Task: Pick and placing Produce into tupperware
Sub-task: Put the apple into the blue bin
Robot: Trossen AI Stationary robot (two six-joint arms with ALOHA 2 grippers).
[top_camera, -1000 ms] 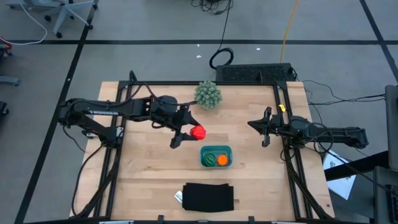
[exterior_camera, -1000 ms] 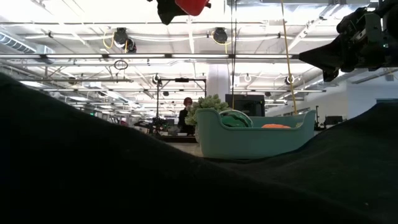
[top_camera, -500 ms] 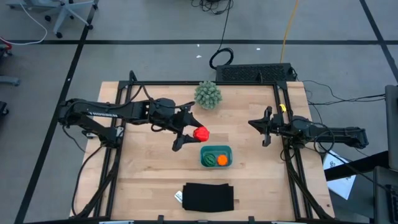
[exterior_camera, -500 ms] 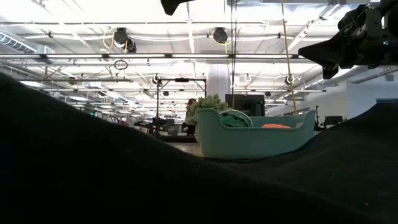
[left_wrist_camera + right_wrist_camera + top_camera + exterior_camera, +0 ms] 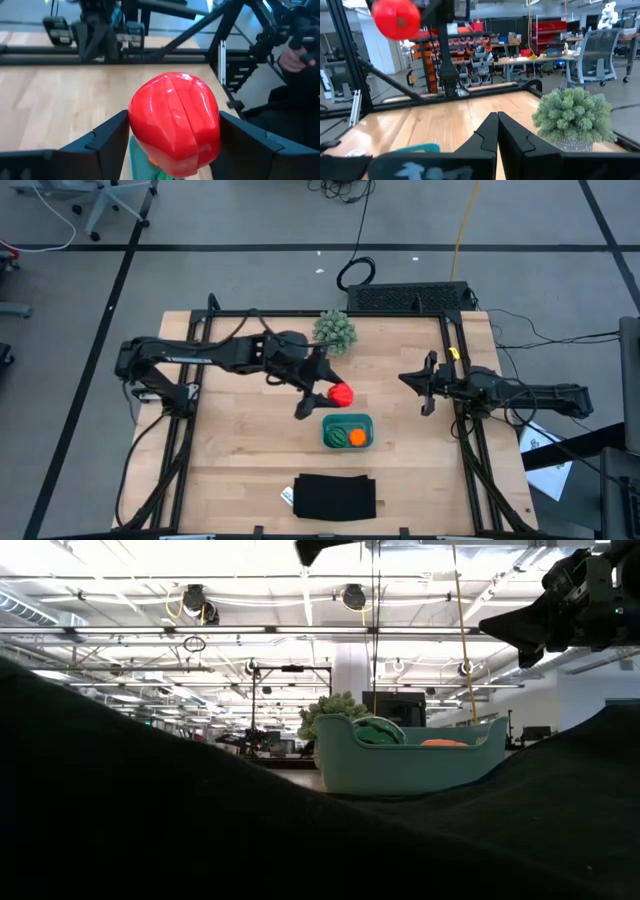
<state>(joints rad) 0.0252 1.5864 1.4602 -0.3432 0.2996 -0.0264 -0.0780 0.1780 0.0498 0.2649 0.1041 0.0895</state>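
Note:
My left gripper [image 5: 322, 395] is shut on the red tomato ball [image 5: 342, 394], held in the air just beyond the far edge of the teal tupperware [image 5: 347, 431]. The ball fills the left wrist view [image 5: 174, 131] and shows high up in the right wrist view [image 5: 396, 19]. Inside the tupperware lie the orange ball [image 5: 357, 437] and the green striped ball [image 5: 339, 430]; the low view shows the tupperware [image 5: 410, 765] standing on the table. My right gripper [image 5: 425, 384] waits shut at the table's right edge, fingers together in its wrist view [image 5: 496, 127]. My left gripper pinches the red tomato ball between its two fingers [image 5: 107, 140], which sit on opposite sides of the ball's middle [image 5: 145, 125]. The fingers slant down from the table's left and far side. The ball is lifted clear of the table.
A spiky pale-green plant [image 5: 334, 331] stands near the far edge, close behind my left arm. A flat black rectangle [image 5: 334, 496] lies at the near edge and fills the low view's foreground [image 5: 150, 820]. A person's hand [image 5: 292, 55] shows beyond the table.
My left gripper has carried the red ball toward the table's right, from left of the tupperware to just above its far edge. It has stayed shut on the ball. In the low view the ball has left the picture's top.

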